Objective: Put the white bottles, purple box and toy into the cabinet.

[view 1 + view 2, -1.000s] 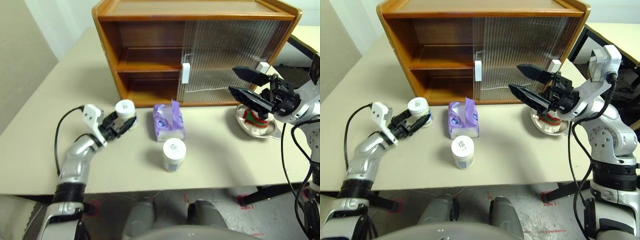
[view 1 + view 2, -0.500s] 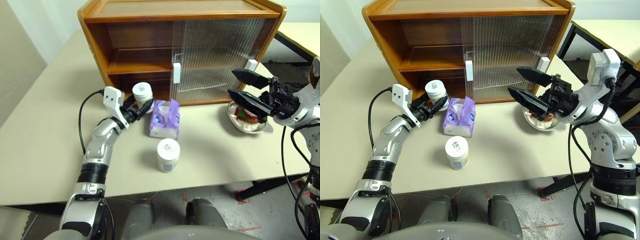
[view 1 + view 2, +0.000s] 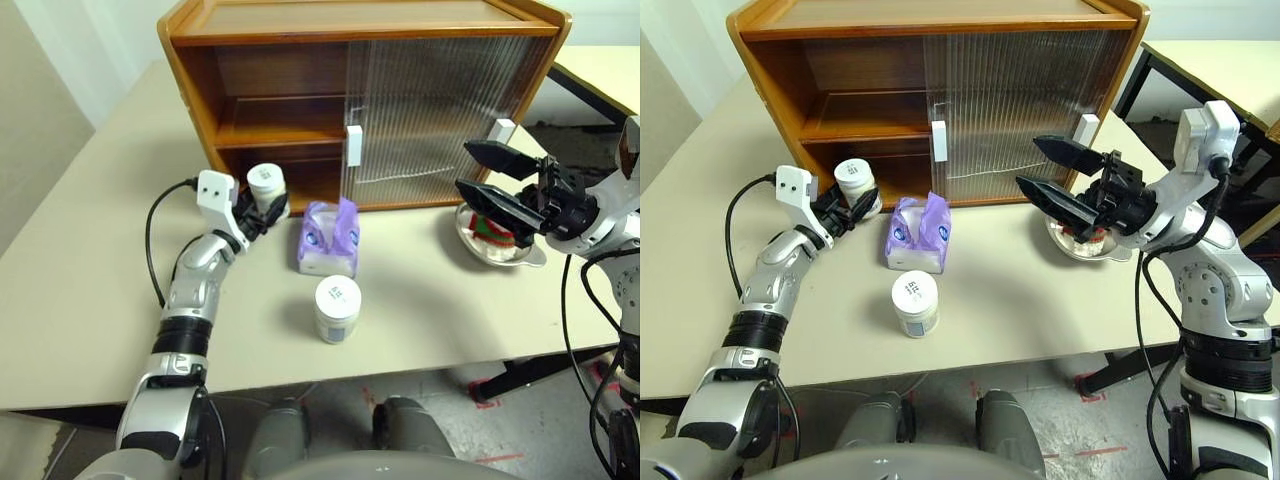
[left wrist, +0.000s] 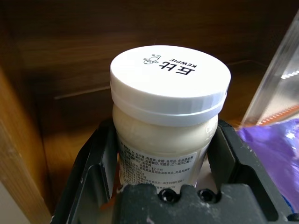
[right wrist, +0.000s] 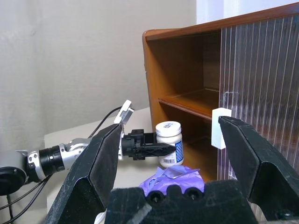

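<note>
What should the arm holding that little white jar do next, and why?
Probably carry it a little further forward into the cabinet's open lower compartment and set it down. The left pincer grips one white bottle upright just at that opening, and the wooden floor inside looks bare. The sliding door covers only the other half.

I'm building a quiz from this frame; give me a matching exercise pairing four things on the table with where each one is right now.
Things:
1. purple box
2. toy
3. bottle with the left gripper around it
4. other white bottle

Places:
A. in the metal dish behind the right gripper
B. standing free on the table, nearest the front edge
C. at the open left side of the cabinet, lower compartment
D. on the table in front of the cabinet's sliding door handle

Pairs: 1-D, 2-A, 3-C, 4-B
</note>
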`<action>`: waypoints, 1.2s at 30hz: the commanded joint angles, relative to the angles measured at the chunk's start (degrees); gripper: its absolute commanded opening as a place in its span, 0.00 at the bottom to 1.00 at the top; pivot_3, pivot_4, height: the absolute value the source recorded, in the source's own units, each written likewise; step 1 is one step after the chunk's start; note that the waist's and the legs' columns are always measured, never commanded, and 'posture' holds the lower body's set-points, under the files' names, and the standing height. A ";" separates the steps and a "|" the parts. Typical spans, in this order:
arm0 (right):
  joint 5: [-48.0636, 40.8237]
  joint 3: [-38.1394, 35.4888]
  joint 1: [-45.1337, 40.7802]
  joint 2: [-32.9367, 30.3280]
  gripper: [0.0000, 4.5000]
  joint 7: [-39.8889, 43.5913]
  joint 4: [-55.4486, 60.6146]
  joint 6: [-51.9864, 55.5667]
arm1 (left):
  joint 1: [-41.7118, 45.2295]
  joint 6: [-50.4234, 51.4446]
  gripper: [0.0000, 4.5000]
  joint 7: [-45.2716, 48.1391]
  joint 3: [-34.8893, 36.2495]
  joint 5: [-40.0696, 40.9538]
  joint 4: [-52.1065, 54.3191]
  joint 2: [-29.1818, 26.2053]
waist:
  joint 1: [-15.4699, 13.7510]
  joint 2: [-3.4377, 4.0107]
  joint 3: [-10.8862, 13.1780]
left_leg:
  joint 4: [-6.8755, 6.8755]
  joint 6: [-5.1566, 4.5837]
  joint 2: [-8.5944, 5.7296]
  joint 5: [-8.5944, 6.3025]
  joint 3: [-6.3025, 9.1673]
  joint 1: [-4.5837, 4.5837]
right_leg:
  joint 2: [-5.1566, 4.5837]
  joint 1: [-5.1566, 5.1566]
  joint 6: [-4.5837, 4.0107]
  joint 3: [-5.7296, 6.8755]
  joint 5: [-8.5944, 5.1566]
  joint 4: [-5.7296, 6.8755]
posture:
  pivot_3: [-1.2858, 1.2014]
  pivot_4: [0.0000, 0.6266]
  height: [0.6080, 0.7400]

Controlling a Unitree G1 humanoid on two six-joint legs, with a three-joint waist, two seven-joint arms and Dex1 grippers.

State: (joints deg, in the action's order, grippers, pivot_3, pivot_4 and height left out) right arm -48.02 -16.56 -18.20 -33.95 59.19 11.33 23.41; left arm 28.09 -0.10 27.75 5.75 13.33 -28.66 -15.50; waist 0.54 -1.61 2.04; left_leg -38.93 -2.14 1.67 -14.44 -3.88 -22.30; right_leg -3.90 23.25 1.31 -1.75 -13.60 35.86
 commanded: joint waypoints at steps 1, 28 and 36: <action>0.13 -0.43 0.47 -0.02 1.00 0.09 0.71 -0.93 | 2.96 -2.89 0.68 -0.83 0.02 -1.10 -2.53 0.98 | 0.04 -0.01 0.00 | 0.00 0.00 -0.01 0.00 -0.01 0.00 | 0.00 0.00 0.00 -0.01 0.00 0.00 | 0.50 0.00 1.00; -0.59 -0.76 2.39 0.18 1.00 -2.25 3.68 -0.41 | 22.30 -15.43 0.68 -14.74 1.31 -7.14 -35.81 6.90 | 0.31 -0.29 0.10 | -0.02 0.00 -0.12 0.00 -0.09 -0.03 | 0.09 0.05 0.08 -0.08 0.08 -0.06 | 0.49 0.00 1.00; -0.80 -0.85 2.15 -0.10 1.00 -2.68 3.81 -0.19 | 23.67 -15.88 0.76 -14.38 0.98 -8.06 -38.84 7.48 | 0.51 -0.29 0.10 | -0.02 0.01 -0.12 -0.01 -0.09 -0.03 | 0.09 0.05 0.08 -0.08 0.09 -0.05 | 0.49 0.00 1.00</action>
State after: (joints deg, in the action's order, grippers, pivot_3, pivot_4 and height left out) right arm -48.25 -16.78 -16.28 -33.63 56.66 14.29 23.17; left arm 50.34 -15.37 12.87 6.88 6.14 -66.57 -8.20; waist 1.04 -1.91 2.14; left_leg -38.95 -2.13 1.55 -14.45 -3.97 -22.33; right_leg -3.82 23.30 1.39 -1.84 -13.50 35.81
